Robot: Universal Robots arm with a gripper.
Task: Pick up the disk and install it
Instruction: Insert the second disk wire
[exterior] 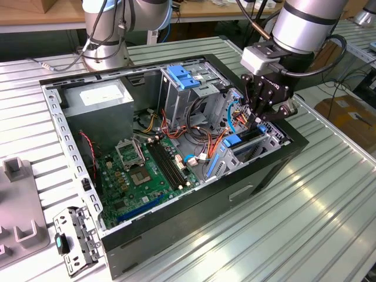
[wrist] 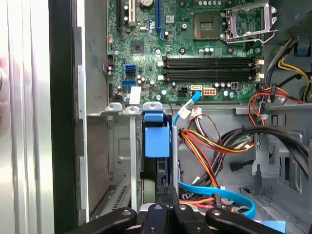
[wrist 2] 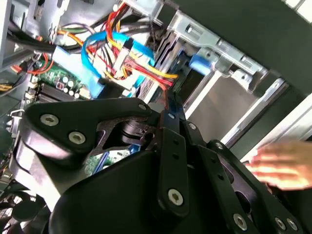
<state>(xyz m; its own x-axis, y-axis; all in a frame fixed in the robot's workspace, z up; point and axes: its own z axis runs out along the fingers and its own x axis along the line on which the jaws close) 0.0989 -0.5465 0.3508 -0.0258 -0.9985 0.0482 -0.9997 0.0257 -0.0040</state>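
Note:
The disk (exterior: 233,141) stands on edge in the drive bay at the corner of the open computer case on the exterior view's right. Its blue end tab (wrist: 156,139) faces the motherboard. Its blue tab (wrist 2: 201,63) also shows in the second wrist view, beside the bay's metal rails. My gripper (exterior: 259,124) hangs just above the bay over the disk's upper edge. Both fingers (wrist: 163,195) are pressed together, so the gripper (wrist: 168,192) is shut with nothing between them. The shut fingertips (wrist 2: 168,105) point down into the bay. Whether they touch the disk is hidden.
Red, orange and yellow cables (wrist: 209,146) and a thin blue cable (wrist: 219,195) crowd the space beside the bay. A tall grey cage with a blue latch (exterior: 182,76) stands behind. The green motherboard (exterior: 147,170) covers the case floor. A person's hand (wrist 2: 282,165) is near the case's outer side.

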